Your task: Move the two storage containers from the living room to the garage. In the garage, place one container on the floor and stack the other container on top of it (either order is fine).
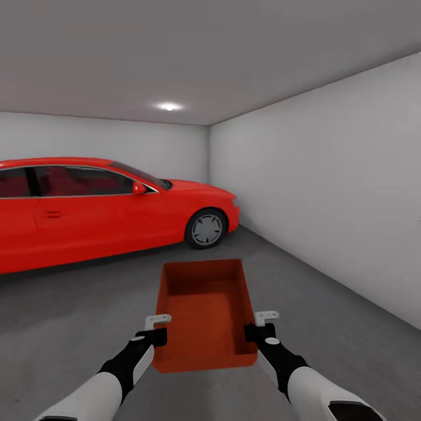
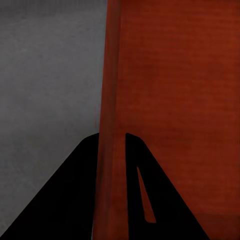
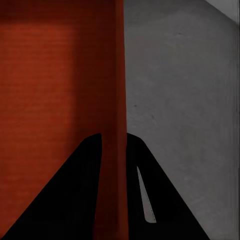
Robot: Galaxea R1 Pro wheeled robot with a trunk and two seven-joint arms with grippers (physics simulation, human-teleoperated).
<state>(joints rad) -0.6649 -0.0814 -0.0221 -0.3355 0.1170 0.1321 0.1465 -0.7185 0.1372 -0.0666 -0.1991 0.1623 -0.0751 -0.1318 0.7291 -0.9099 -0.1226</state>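
my left gripper [image 1: 156, 333] pinching the container [image 1: 206, 310] left wall, my right gripper [image 1: 261, 327] pinching its right wall, long axis pointing straight ahead, open top up, above the floor [image 1: 70, 316], red car [image 1: 105, 204] ahead-left

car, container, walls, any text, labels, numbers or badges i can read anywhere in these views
None can be read.
Red car: no plate, badge or lettering shows.
Storage container: plain orange-red, no label.
Garage walls and floor: bare, no signs.
Left pincer and right pincer: unmarked.
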